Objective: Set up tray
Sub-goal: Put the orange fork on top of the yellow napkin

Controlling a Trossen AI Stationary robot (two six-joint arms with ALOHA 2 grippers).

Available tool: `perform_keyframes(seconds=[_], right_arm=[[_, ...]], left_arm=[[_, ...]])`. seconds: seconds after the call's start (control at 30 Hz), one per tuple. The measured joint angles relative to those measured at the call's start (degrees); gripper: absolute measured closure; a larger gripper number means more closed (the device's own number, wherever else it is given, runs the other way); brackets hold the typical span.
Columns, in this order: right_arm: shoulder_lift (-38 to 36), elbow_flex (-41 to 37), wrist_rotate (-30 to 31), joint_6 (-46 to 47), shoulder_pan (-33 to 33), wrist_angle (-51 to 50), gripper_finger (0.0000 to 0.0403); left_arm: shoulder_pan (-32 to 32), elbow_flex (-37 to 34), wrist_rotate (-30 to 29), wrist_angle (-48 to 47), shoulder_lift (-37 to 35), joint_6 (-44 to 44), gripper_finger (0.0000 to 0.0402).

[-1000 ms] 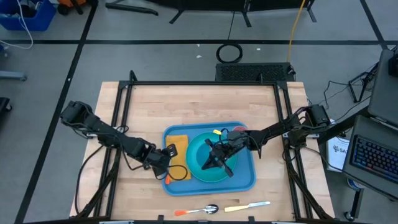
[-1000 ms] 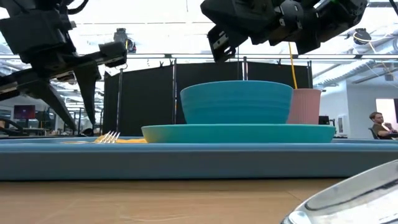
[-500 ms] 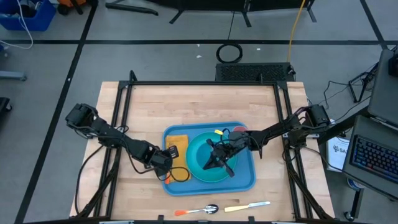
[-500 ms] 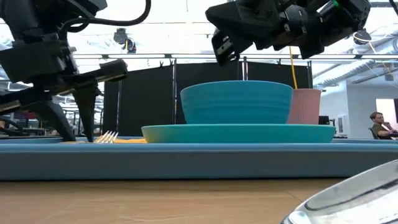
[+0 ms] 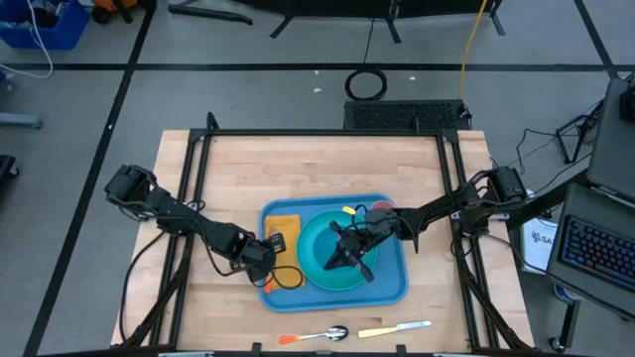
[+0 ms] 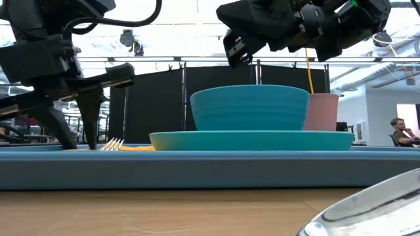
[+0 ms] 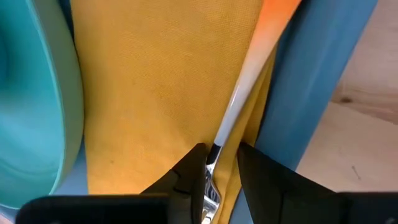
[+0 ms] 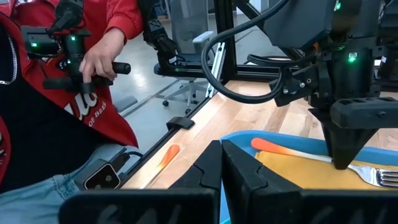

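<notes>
Left pincer (image 7: 214,171) straddles fork (image 7: 239,106) over yellow napkin (image 7: 161,93) in tray (image 5: 392,288); right pincer (image 8: 222,162) (above plate (image 5: 332,260)) closed, empty.

Two dark, matte-black jointed arms, built of chunky angular segments. Black cables looped loosely beside the left arm's (image 5: 189,223) wrist housing (a thick one curved across the right wrist view). Small green indicator lights glowed on the blocky casing. Left gripper (image 8: 343,163) ended in tapered, wedge-shaped black fingers (image 7: 186,180); right gripper (image 8: 221,163) showed flat, bevelled ones.
</notes>
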Motion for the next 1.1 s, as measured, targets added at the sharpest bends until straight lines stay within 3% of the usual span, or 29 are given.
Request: perform_keyframes(seconds=[0.9,1.1], right_arm=[[0.0,0.0,2.6,-0.9,0.0,-0.4,0.0403],[0.0,0.0,2.6,-0.9,0.0,-0.4,0.0403]], left_arm=[[2.3,0.0,5.2,-0.5,0.0,-3.5,0.0305],[3.1,0.0,6.6,-0.6,-0.1,-4.6,0.0334]])
